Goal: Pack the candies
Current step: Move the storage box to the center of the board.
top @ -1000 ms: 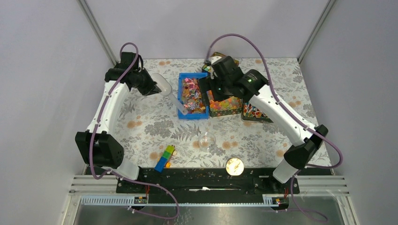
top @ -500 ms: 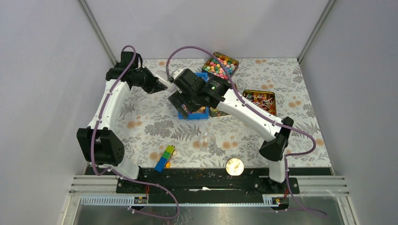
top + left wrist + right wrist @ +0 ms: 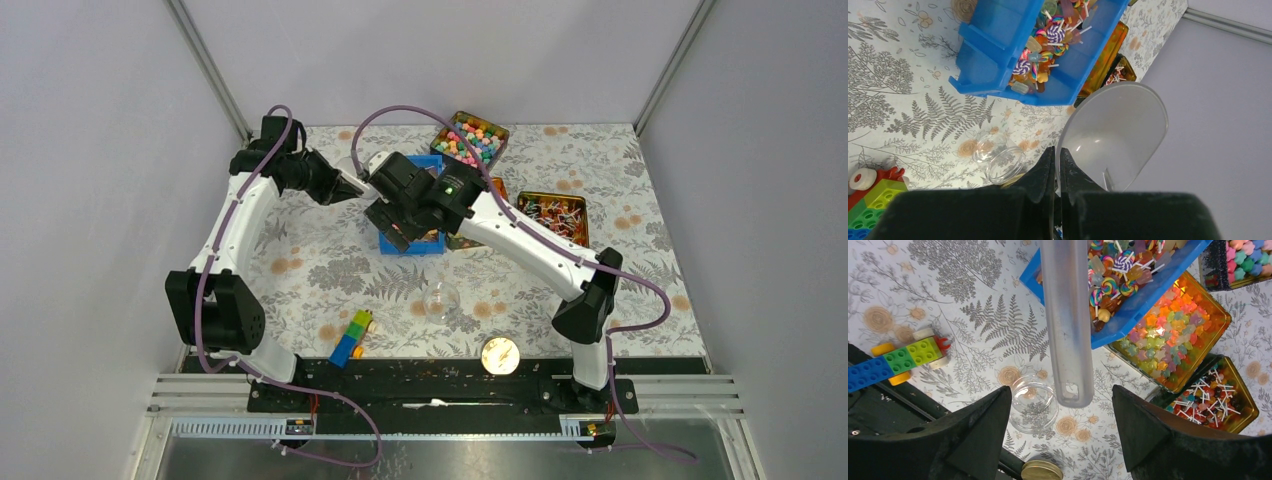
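White right arm has swung left to hang over the blue bin [image 3: 993, 30]. Right claw [image 3: 1060, 389] now straddles the handle of the clear scoop [image 3: 1066, 330], fingers narrowing but not yet touching it. Left claw [image 3: 1054, 165] is pinched tight on the edge of the scoop's bowl. Reads as a handover starting; 0 scooped so far. Candies [image 3: 1040, 45] lie heaped in the bin. Gummy tin [image 3: 1168, 335] sits just right of the bin. Glass jar [image 3: 1034, 402] stands open nearby, path unobstructed. Toy bricks [image 3: 903, 360] lie aside.
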